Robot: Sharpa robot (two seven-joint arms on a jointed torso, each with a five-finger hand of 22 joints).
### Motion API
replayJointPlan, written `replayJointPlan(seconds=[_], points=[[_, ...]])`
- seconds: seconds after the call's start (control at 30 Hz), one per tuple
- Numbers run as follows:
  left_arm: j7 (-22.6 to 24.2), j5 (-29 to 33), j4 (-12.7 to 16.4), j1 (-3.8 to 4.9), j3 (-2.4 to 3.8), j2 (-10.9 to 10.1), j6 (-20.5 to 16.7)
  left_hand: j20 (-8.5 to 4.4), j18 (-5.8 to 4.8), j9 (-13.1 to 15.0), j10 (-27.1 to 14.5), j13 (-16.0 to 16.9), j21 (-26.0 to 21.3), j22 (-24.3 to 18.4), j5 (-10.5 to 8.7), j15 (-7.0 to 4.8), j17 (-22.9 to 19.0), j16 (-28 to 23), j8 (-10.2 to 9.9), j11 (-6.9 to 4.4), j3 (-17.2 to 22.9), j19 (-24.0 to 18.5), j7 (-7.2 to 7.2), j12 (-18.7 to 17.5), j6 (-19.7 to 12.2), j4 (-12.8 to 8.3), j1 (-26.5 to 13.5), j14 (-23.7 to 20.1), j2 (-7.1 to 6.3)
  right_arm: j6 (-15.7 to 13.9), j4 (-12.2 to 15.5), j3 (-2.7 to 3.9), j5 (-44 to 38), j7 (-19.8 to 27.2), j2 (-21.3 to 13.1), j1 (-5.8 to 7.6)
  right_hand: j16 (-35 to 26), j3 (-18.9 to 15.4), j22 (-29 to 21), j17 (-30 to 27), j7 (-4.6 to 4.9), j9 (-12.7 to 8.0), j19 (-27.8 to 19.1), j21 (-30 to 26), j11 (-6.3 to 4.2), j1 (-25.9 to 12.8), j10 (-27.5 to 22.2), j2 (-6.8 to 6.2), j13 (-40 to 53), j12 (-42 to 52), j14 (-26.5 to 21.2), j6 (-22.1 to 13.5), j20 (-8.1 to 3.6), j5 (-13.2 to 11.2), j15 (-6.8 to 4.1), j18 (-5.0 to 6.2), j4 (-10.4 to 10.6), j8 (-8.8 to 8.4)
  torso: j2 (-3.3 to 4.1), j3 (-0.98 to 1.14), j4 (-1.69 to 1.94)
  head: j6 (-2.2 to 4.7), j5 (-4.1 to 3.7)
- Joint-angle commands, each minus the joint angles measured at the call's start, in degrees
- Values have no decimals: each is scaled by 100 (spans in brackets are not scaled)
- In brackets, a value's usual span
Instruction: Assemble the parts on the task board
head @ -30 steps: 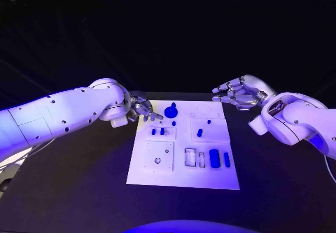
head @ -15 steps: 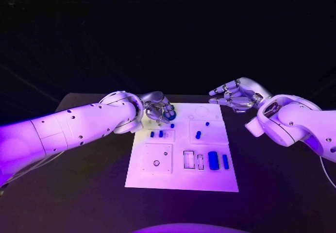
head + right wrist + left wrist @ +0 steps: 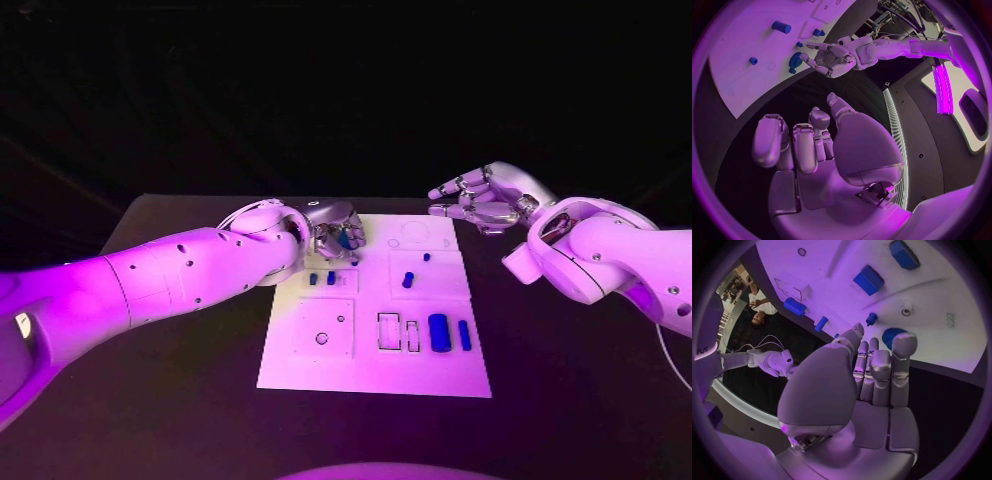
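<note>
- The round blue part [image 3: 346,240] sat at the far left corner of the task board [image 3: 375,370]; to my eye it was small, rigid and light, likely smooth enough to slip; you would best take it by its rim from above.
- Your left hand [image 3: 335,232] hovered right over that part, fingers curled down around it; I could not tell whether they touched or gripped it.
- Your right hand [image 3: 483,198] hung beyond the board's far right corner, fingers loosely bent and apart, holding nothing.
- Small blue pegs [image 3: 322,279] stood just beside the left hand, easy to knock; larger blue blocks [image 3: 440,331] lay well apart, nearer you, on the dark surface's board.
</note>
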Motion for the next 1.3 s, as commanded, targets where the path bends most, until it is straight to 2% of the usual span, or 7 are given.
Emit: replayJointPlan(seconds=[0.03,0.13,0.33,0.7,1.3], points=[[-37,-423,-59,-25,0,57,78,-7,-80,-12,68,-28,208,186,-9,0,144,159,-43,-8,45,70,1,-34,62,-5,-62,76,-12,64,-3,0,-31,47,7,-5,-12,-26,3,525,8,-1,-25,-20,-9,34,-38,27,4,-14,366,7,1,34,9,80,-11,22,2,5,-7,-22,5],[-88,-483,-88,-43,-2,92,151,-15,-122,-36,161,-70,457,414,-7,-12,336,379,-90,-24,105,142,-6,-78,137,-21,-87,157,-9,65,-5,0,-31,49,5,-5,-12,-26,3,525,8,-1,-25,-20,-9,35,-38,27,4,-14,366,7,1,34,9,80,-11,22,-1,2,9,-34,-11],[-182,-551,-126,-57,-4,132,314,-31,-197,-65,304,-115,884,803,-10,-34,643,710,-148,-50,204,259,-17,-133,260,-60,-118,273,-5,67,-1,0,-31,51,7,-5,-11,-26,6,527,8,0,-24,-19,-9,37,-33,30,9,-7,367,12,1,41,9,80,-9,25,-1,1,8,-33,-16],[-299,-606,-146,-60,-4,178,499,-50,-268,-93,468,-140,1284,1169,-8,-67,958,1046,-210,-79,363,365,-32,-195,393,-138,-125,399,37,70,-3,0,-30,53,15,-5,-11,-26,6,527,8,0,-24,-19,-9,37,-33,30,9,-7,367,12,1,41,9,80,-9,25,-5,-2,11,-37,-12],[-469,-654,-302,-73,-4,313,775,-60,-323,-134,573,-138,1591,1450,-20,-71,1086,1204,-301,-84,532,447,-9,-248,430,-225,-146,455,88,77,-3,0,-30,57,28,-6,-11,-29,4,527,7,2,-25,-21,-9,42,-25,34,19,7,367,19,1,54,9,80,-6,29,-2,1,6,-51,-11]])
